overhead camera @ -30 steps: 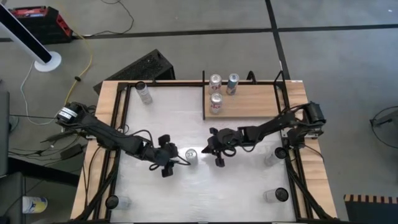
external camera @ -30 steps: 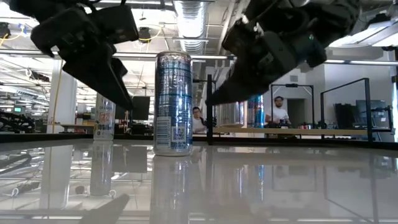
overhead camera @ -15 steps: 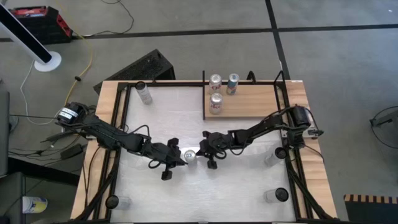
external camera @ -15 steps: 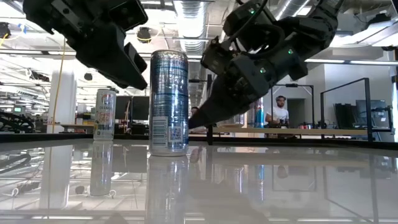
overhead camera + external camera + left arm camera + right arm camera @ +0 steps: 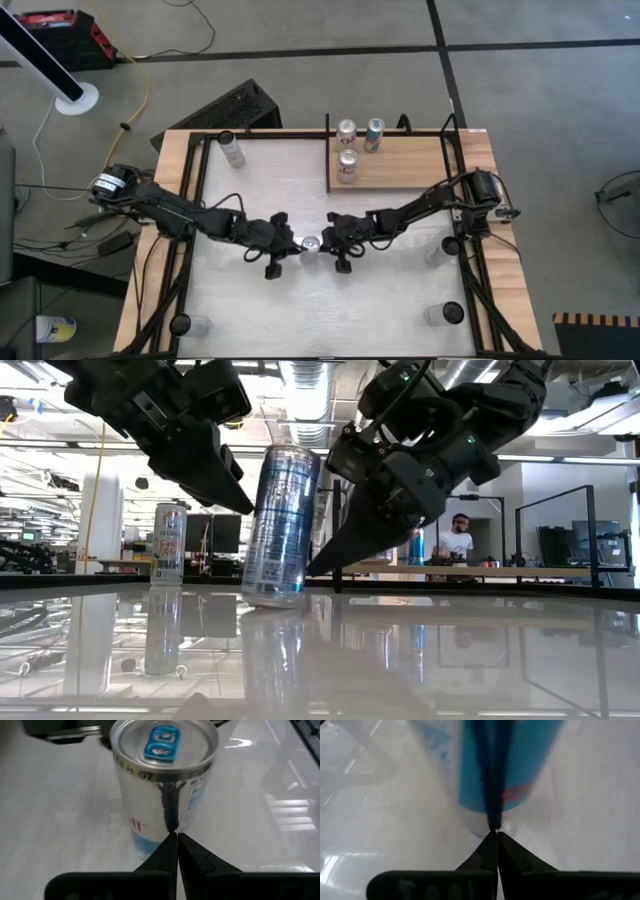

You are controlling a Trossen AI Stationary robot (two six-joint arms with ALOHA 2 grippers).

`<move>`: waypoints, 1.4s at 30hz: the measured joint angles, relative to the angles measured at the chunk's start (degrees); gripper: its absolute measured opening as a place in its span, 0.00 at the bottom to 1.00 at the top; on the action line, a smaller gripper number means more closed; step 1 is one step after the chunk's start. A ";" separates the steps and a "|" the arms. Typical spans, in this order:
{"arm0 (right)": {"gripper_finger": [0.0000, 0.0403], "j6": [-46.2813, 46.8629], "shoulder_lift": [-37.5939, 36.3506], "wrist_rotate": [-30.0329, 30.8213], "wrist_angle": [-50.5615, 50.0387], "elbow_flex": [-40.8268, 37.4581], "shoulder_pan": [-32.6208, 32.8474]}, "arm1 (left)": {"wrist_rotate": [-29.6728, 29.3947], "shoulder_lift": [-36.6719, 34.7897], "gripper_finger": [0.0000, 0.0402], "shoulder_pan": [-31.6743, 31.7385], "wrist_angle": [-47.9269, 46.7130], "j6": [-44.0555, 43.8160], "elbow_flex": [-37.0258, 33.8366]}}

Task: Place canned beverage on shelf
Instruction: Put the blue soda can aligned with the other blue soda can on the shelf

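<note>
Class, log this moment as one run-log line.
can: tilted, mid-table | left gripper: shut, against can | right gripper: shut, against can | shelf: three cans

Grey concrete floor (image 5: 300, 70) crossed by dark seams. White pole on round base (image 5: 76, 97), red-black case (image 5: 60, 28), black crate (image 5: 228, 108). Open hall beyond: ceiling duct (image 5: 305, 388), white column (image 5: 100, 520), seated person (image 5: 460, 538).

Black crate (image 5: 228, 108) beside the table, red case (image 5: 62, 33), perhaps seated person (image 5: 459, 538) beyond.
</note>
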 joint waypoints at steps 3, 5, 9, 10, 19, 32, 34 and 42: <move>0.06 0.00 -0.01 -0.05 -0.77 -0.02 0.41 | 0.54 0.00 0.00 0.50 -0.94 0.00 0.00; 0.06 0.00 0.00 -0.07 -0.69 -0.02 0.61 | 0.59 0.00 0.00 0.76 -1.69 0.00 0.00; 0.06 -0.04 -0.02 -0.09 -1.15 -0.02 1.12 | 0.24 0.00 0.00 1.03 -1.90 -0.05 0.00; 0.06 -0.18 -0.06 -0.37 -1.95 -0.02 1.18 | 0.12 0.00 0.00 1.02 -2.00 -0.06 0.00; 0.06 -1.57 -6.26 0.37 -9.78 -0.08 0.54 | 4.99 0.02 0.00 0.73 -5.01 -3.13 0.02; 0.05 -3.63 -8.94 4.96 -4.18 -0.04 0.75 | 4.39 6.62 0.00 -0.12 1.26 -3.85 0.02; 0.05 -3.61 -8.94 4.96 -4.08 -0.04 1.17 | 4.33 7.20 0.00 0.18 1.76 -3.26 0.02; 0.05 -3.48 -8.94 4.55 -3.12 -0.04 3.02 | 4.52 7.34 0.00 2.20 2.51 -2.25 0.02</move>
